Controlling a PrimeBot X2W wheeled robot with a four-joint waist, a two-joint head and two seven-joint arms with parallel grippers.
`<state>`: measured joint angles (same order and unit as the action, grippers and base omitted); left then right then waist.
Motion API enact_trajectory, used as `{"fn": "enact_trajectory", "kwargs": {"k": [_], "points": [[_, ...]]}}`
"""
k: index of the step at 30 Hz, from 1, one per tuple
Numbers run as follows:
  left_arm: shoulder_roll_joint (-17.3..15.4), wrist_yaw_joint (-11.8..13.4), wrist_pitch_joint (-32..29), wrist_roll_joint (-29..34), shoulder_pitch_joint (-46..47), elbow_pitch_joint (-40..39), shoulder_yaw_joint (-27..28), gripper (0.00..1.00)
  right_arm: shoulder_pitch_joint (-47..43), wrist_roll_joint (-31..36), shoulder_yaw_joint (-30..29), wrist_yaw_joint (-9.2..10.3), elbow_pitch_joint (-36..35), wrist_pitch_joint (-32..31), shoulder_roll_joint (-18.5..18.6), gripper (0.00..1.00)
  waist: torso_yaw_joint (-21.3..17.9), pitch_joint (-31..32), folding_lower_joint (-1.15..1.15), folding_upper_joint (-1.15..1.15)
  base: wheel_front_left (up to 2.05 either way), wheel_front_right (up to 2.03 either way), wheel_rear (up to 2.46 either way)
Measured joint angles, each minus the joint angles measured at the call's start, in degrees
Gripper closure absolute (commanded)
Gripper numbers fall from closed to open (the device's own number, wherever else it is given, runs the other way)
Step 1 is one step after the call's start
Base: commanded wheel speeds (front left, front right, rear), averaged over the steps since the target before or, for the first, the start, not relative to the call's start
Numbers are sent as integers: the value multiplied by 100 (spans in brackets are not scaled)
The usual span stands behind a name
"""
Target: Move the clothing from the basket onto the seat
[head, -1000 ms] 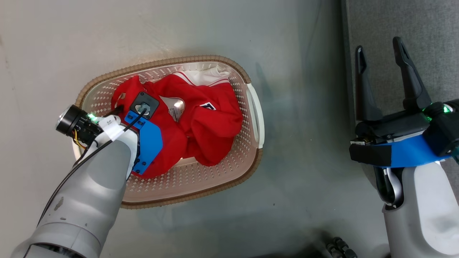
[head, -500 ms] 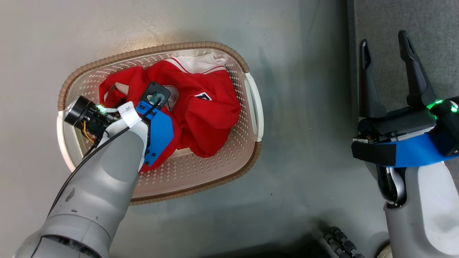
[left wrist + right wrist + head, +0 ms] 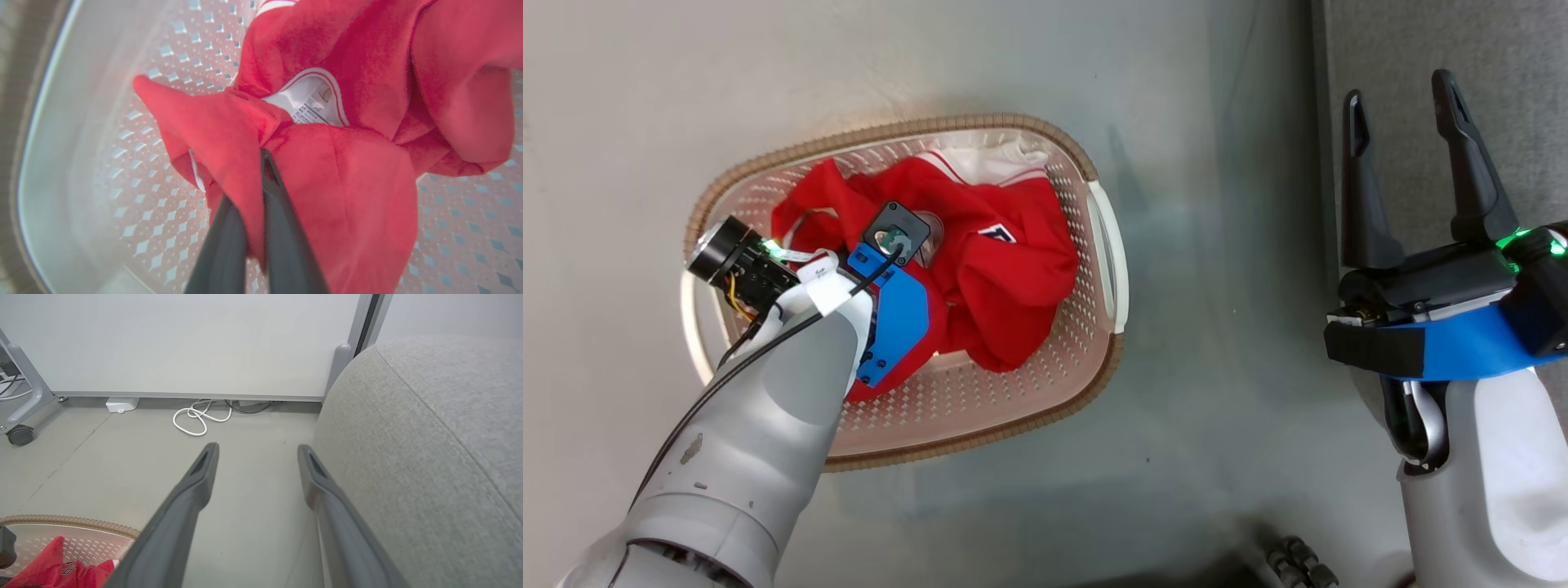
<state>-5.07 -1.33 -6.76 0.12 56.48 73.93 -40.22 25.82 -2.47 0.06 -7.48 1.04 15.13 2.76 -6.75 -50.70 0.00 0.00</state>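
The head view gives you even, fairly bright, diffuse light and a sharp picture. The floor [image 3: 1029, 65] carries a dull sheen, with a warm glow just past the far rim of the basket [image 3: 980, 404]. Soft shadows lie on the floor to the basket's right and below its near rim, and a darker band runs along the seat [image 3: 1421, 49].

Your left wrist view is soft and grainy. The clothing [image 3: 359, 196] is washed to a pinkish red, the left gripper [image 3: 257, 171] is out of focus, and the basket wall smears and bows at the left edge.

Your right wrist view is bright and clear, stretched a little toward the edges. The right gripper [image 3: 257, 451] blurs slightly near the bottom.
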Motion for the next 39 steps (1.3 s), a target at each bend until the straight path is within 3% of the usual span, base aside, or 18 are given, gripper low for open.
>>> {"fn": "enact_trajectory", "kwargs": {"k": [14,19,25,39], "points": [[158,-216,1412,-655,-501,-3,278,100,-225,83,55,0,339,0,0,0,240,1172,-1,0,0,0,0],[-33,-461,1956,-953,-867,-3,436,100,-500,85,60,0,487,0,0,0,334,1744,-1,0,0,0,0],[-94,-527,2158,-1206,-1269,-241,573,100,-816,76,40,0,617,0,0,0,440,2451,-2,0,0,0,0],[-160,-452,2175,-1410,-2245,-2497,1029,100,-1337,-24,101,0,756,0,0,0,634,3795,-1,0,0,0,0]]}}
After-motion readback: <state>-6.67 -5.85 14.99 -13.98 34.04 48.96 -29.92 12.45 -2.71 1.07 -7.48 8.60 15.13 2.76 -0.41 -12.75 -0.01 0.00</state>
